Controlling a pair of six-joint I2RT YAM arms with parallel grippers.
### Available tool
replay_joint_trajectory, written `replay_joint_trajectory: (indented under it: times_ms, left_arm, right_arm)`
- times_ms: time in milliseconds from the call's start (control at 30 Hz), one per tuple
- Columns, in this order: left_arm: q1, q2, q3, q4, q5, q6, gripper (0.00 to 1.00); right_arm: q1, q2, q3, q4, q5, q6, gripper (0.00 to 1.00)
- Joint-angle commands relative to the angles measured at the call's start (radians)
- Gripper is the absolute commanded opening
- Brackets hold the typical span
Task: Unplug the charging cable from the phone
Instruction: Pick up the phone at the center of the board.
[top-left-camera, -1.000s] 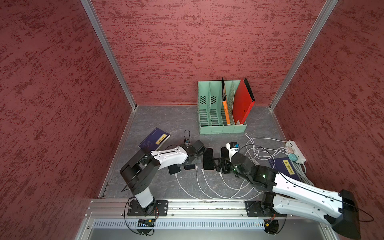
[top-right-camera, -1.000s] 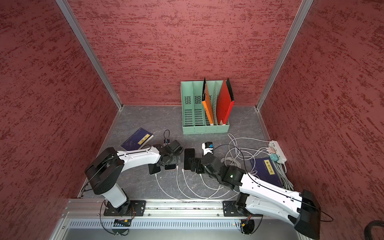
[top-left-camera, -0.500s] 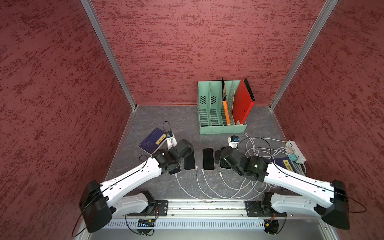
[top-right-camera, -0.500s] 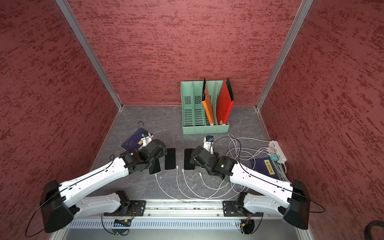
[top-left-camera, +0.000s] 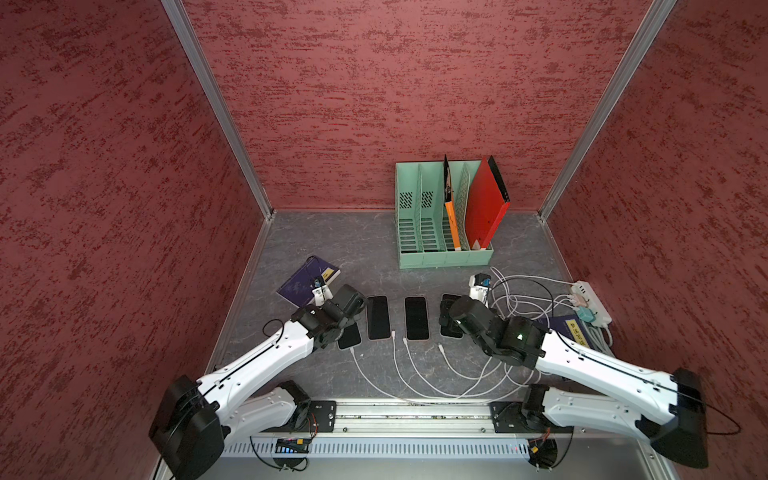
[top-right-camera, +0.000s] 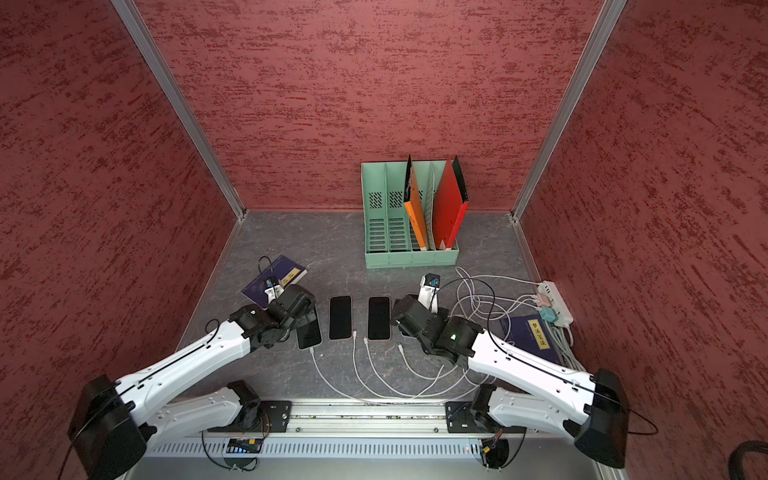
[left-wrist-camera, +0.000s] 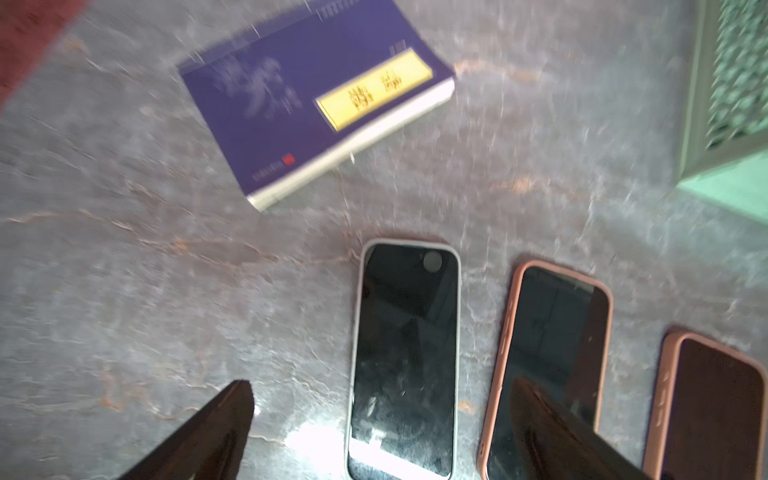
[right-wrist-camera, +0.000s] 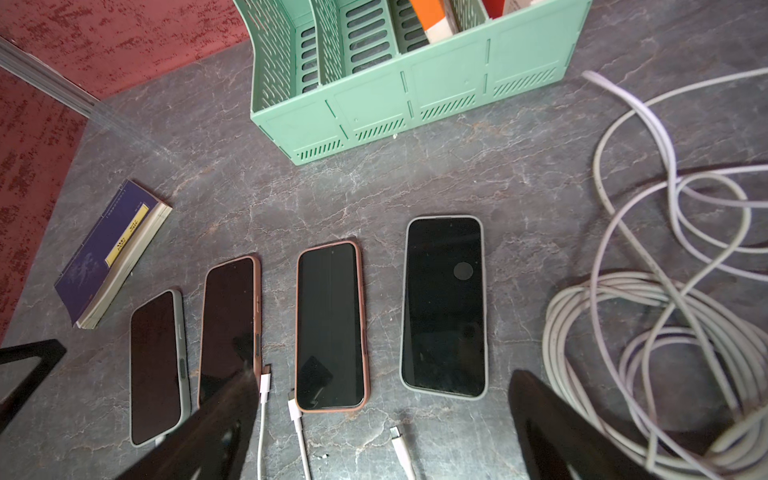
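Four dark-screened phones lie in a row. Seen in a top view, they run from the leftmost phone (top-left-camera: 349, 336) to the rightmost phone (top-left-camera: 451, 328). Three white charging cable plugs (right-wrist-camera: 266, 380) (right-wrist-camera: 293, 409) (right-wrist-camera: 399, 440) lie loose beside the near ends of the three right-hand phones. A fourth cable end (top-left-camera: 353, 351) meets the leftmost phone's near edge; whether it is plugged in I cannot tell. My left gripper (left-wrist-camera: 382, 386) hovers open over the leftmost, grey-cased phone (left-wrist-camera: 405, 357). My right gripper (right-wrist-camera: 382, 376) hovers open near the rightmost phone (right-wrist-camera: 444, 305).
A green file holder (top-left-camera: 440, 253) with orange and red folders stands at the back. One purple book (top-left-camera: 299, 282) lies far left. A second purple book (top-left-camera: 573, 328), a power strip (top-left-camera: 590, 303) and coiled white cables (top-left-camera: 519, 299) crowd the right side.
My left arm has folded back, its gripper rising and shifting left to the leftmost phone. The right gripper has drawn back towards the rightmost phone and opened wider.
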Motion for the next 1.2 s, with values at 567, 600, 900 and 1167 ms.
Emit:
replay_joint_trajectory:
  times_ms: [567,600,900,1167]
  left_arm:
    - [0.128,0.288,0.029,0.133,0.297,0.141,1.0]
    - [0.128,0.291,0.029,0.136,0.3,0.141,1.0]
    - [0.114,0.38,0.056,0.131,0.287,0.163,1.0]
    - [0.089,0.425,0.077,0.078,0.261,0.158,1.0]
  right_arm:
    - [-0.007,0.096,-0.008,0.157,-0.22,-0.086,0.98]
    - [-0.006,0.091,-0.016,0.171,-0.23,-0.09,0.98]
    - [-0.006,0.08,-0.053,0.211,-0.257,-0.094,0.98]
    - [-0.006,0.075,-0.064,0.23,-0.264,-0.091,0.98]
